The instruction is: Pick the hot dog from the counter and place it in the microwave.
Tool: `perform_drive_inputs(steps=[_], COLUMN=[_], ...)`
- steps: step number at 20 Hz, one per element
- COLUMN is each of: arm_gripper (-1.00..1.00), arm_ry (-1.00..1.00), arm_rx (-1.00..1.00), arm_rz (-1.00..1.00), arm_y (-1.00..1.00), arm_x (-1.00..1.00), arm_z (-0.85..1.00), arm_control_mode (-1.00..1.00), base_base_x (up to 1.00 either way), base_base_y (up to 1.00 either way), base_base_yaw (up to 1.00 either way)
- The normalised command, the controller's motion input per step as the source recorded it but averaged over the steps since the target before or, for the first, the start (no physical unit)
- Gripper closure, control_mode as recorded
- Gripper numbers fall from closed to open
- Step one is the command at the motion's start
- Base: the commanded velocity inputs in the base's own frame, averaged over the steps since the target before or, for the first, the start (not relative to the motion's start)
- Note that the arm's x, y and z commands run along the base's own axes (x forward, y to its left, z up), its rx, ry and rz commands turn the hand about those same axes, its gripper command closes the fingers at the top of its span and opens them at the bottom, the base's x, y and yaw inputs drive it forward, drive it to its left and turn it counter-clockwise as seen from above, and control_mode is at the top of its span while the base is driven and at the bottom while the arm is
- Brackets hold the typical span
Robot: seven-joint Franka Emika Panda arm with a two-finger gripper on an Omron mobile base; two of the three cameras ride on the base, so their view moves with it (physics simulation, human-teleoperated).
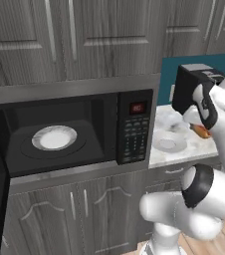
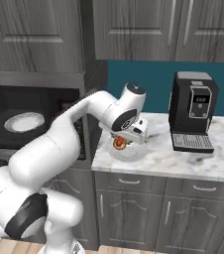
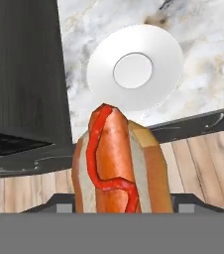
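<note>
Gripper (image 2: 121,144) clamped on the hot dog (image 3: 120,163), lifted above a white plate (image 3: 134,67) on the marble surface (image 2: 183,158), microwave (image 1: 69,134) open at left with a white plate on the turntable (image 1: 55,138), black coffee machine (image 2: 192,110) at right

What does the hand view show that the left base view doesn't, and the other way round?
Hand view alone: the red sauce line along the hot dog, and the wooden floor beyond the counter edge. Left base view alone: the open microwave with its turntable and button panel, plus the coffee machine. Shared: the hot dog, the white plate and the marble counter.
</note>
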Motion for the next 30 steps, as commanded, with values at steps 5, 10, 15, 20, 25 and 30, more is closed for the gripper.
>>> perform_drive_inputs(steps=[5,10,15,20,25,30], arm_gripper=[1.00,1.00,1.00,1.00,1.00,1.00], arm_ry=[-0.12,-0.14,-0.10,-0.09,-0.21,-0.45], arm_rx=[0.00,-0.03,-0.08,-0.07,-0.09,-0.04], arm_rz=[0.20,0.13,0.06,-0.02,0.00,-0.07], arm_y=[0.81,1.00,1.00,1.00,1.00,1.00], arm_x=[-1.00,-1.00,-0.87,-0.22,-0.07,0.00], arm_z=[0.25,0.00,0.00,0.00,0.18,0.14], arm_control_mode=[-1.00,-1.00,-1.00,-1.00,-1.00,-1.00], base_base_x=[0.00,0.00,0.00,0.00,0.00,0.00], base_base_y=[0.00,0.00,0.00,0.00,0.00,0.00], base_base_yaw=[0.00,0.00,0.00,0.00,0.00,0.00])
